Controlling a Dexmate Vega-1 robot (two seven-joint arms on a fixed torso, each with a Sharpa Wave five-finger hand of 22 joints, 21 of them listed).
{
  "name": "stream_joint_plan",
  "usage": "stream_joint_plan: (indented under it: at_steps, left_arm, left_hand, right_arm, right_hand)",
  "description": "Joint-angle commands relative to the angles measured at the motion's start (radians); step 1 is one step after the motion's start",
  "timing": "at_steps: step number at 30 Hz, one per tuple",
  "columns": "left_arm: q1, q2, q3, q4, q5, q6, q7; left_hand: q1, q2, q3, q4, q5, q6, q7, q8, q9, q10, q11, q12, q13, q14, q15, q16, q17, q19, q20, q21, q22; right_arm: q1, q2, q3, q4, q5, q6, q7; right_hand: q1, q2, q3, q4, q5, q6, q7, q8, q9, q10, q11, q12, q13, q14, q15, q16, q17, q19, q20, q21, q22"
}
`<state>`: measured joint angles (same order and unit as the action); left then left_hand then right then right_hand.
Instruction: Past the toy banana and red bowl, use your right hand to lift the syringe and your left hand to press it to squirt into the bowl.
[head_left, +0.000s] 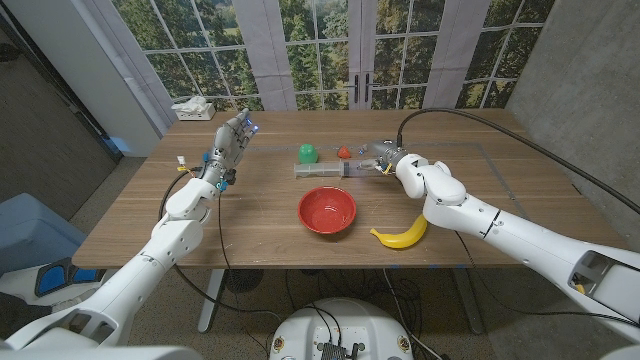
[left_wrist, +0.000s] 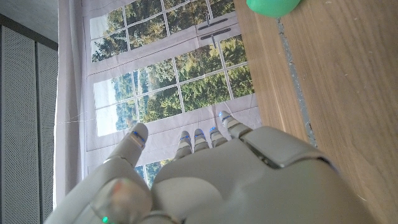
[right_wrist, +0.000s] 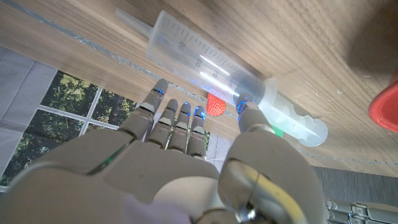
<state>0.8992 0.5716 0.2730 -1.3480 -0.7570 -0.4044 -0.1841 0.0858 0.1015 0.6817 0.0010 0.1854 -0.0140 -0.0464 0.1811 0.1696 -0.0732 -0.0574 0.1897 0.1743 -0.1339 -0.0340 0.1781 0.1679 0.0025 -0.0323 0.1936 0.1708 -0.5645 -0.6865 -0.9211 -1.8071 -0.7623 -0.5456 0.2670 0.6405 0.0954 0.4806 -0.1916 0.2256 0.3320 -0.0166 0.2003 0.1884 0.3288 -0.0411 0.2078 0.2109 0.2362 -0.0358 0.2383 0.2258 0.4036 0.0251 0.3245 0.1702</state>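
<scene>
Arms: glossy white rounded shells, black cables alongside.
Left hand (head_left: 231, 137): grey, blue-lit fingertips.
Right hand (head_left: 385, 157): grey, the same.

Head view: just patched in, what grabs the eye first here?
The red bowl sits mid-table with the yellow toy banana just to its right. Behind the bowl the clear syringe lies on the wood, the right hand at its nozzle end, while the left hand hangs raised and empty over the table's left side.
</scene>
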Motion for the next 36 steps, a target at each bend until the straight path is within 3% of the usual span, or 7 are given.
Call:
stream_joint_plan:
  at_steps: [1,8,19,27,33,36]
  left_arm:
    - [-0.005,-0.007,0.000,0.011,-0.007,0.003,-0.006]
    - [-0.007,-0.010,0.001,0.012,-0.009,0.009,-0.002]
    - [0.001,-0.006,-0.002,0.000,-0.008,0.011,0.006]
    - [0.016,0.003,-0.008,-0.017,-0.005,0.012,0.020]
    - [0.020,0.005,-0.010,-0.022,-0.006,0.013,0.020]
    - [0.020,0.005,-0.009,-0.023,-0.007,0.013,0.017]
  left_hand:
    - [0.002,0.066,0.003,-0.003,0.004,0.006,-0.003,0.002,0.003,0.003,0.000,0.004,0.002,0.007,-0.065,0.001,0.003,0.007,-0.092,0.007,0.004]
    - [0.000,0.064,0.003,-0.003,0.003,0.009,-0.005,0.002,0.003,0.006,-0.002,0.005,0.002,0.008,-0.065,0.001,0.003,0.010,-0.093,0.007,0.004]
    - [-0.002,0.063,0.004,-0.002,0.004,0.009,-0.004,0.002,0.003,0.006,-0.002,0.004,0.002,0.009,-0.066,0.001,0.003,0.011,-0.093,0.007,0.004]
    - [-0.003,0.063,0.005,-0.003,0.004,0.011,-0.004,0.002,0.003,0.007,-0.003,0.004,0.002,0.010,-0.066,0.001,0.003,0.012,-0.091,0.007,0.004]
    - [-0.002,0.063,0.006,-0.004,0.004,0.010,-0.005,0.001,0.003,0.008,-0.003,0.004,0.002,0.011,-0.066,0.000,0.003,0.015,-0.082,0.007,0.004]
    - [-0.003,0.062,0.005,-0.003,0.004,0.010,-0.006,0.001,0.003,0.008,-0.003,0.004,0.002,0.010,-0.067,0.000,0.003,0.015,-0.082,0.007,0.004]
  right_arm:
    - [0.019,0.029,-0.027,0.042,-0.036,-0.007,0.039]
    - [0.042,0.047,-0.053,0.065,-0.064,-0.030,0.092]
    - [0.064,0.066,-0.080,0.098,-0.086,-0.035,0.126]
    - [0.081,0.088,-0.110,0.120,-0.124,-0.063,0.168]
    - [0.096,0.102,-0.139,0.134,-0.171,-0.095,0.203]
    - [0.092,0.107,-0.147,0.137,-0.194,-0.109,0.196]
  right_hand:
    - [0.013,-0.002,0.006,0.004,0.001,0.014,-0.003,0.011,0.002,0.011,-0.001,0.008,0.002,0.008,-0.029,0.010,0.003,0.008,-0.005,-0.006,0.004]
    - [0.046,-0.003,0.008,0.008,-0.002,0.058,-0.007,0.025,0.002,0.045,-0.002,0.018,0.004,0.010,-0.032,0.014,0.006,0.011,-0.006,-0.015,0.005]
    - [0.061,0.001,0.008,0.012,-0.003,0.063,-0.009,0.023,0.002,0.057,-0.005,0.019,0.005,0.034,-0.037,0.027,0.011,0.024,-0.006,-0.017,0.005]
    - [0.107,0.017,0.010,0.013,-0.006,0.086,-0.025,0.026,0.002,0.097,-0.010,0.029,0.009,0.094,-0.070,0.066,0.029,0.060,-0.020,-0.015,0.007]
    - [0.126,0.022,0.007,0.012,-0.007,0.124,-0.034,0.037,0.002,0.118,-0.010,0.034,0.012,0.105,-0.078,0.079,0.040,0.073,-0.026,-0.015,0.007]
    - [0.184,0.037,0.006,0.010,-0.010,0.206,-0.043,0.059,0.003,0.209,-0.019,0.067,0.023,0.163,-0.111,0.125,0.066,0.097,-0.040,-0.015,0.009]
